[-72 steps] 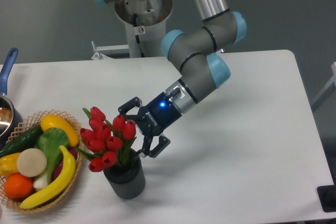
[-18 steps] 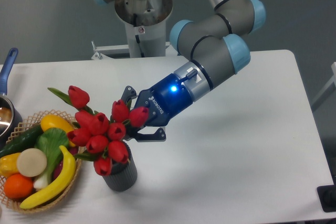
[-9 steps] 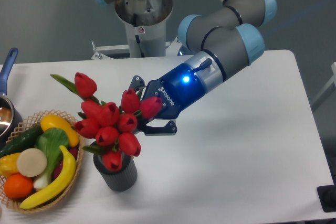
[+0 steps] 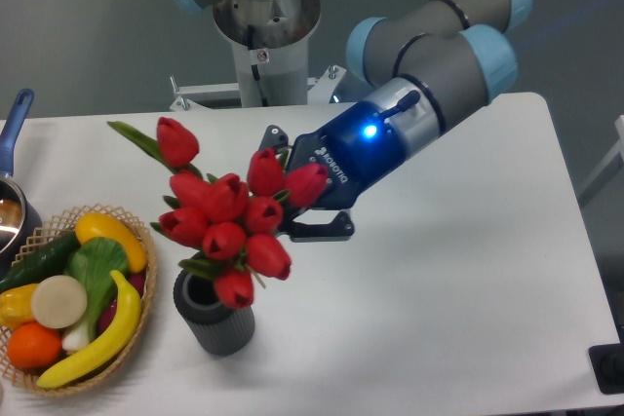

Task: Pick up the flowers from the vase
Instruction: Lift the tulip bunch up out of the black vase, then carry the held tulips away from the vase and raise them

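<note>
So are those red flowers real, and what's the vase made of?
The flowers look fake: the red buds are smooth, even-coloured and all alike, like plastic or coated fabric, though that can't be settled from here. The vase looks like matte dark grey plastic or ceramic, with ribbed sides and no shine.

flowers (image 4: 229, 226): red tulip bunch, green leaves, tilted left, raised above the vase mouth | vase (image 4: 213, 314): dark grey, ribbed, upright on table

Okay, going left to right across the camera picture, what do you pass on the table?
Blue-handled pot at the edge → woven wicker basket of fruit and vegetables → dark grey ribbed vase → bunch of red tulip flowers → blue-lit two-finger gripper holding them.
</note>
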Robot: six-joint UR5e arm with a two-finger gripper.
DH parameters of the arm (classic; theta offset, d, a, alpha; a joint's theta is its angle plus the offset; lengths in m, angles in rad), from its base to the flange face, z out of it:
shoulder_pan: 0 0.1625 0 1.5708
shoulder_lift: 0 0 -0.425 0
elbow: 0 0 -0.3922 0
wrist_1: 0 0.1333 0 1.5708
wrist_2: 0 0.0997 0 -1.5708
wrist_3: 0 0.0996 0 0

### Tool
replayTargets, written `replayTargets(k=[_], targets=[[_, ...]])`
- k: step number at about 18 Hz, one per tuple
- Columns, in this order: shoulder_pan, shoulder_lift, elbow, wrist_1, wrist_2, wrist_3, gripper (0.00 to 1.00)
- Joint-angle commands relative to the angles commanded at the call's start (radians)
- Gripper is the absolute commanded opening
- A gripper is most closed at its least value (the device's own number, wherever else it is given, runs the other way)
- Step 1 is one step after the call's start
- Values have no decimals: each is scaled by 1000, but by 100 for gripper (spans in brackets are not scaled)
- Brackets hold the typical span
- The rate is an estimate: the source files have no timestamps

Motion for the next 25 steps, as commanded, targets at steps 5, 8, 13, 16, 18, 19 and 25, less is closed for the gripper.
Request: replayTargets(k=[5, 8, 13, 16, 18, 19, 25], targets=[[44, -9, 49, -2, 92, 3, 20], [46, -5, 98, 0, 337, 9, 16], [51, -2, 118, -3, 526, 9, 13], [52, 3, 115, -5, 643, 29, 12], [51, 6, 100, -6, 727, 44, 12], [51, 17, 88, -11, 776, 45, 12], [51, 46, -20, -44, 922, 73, 12]])
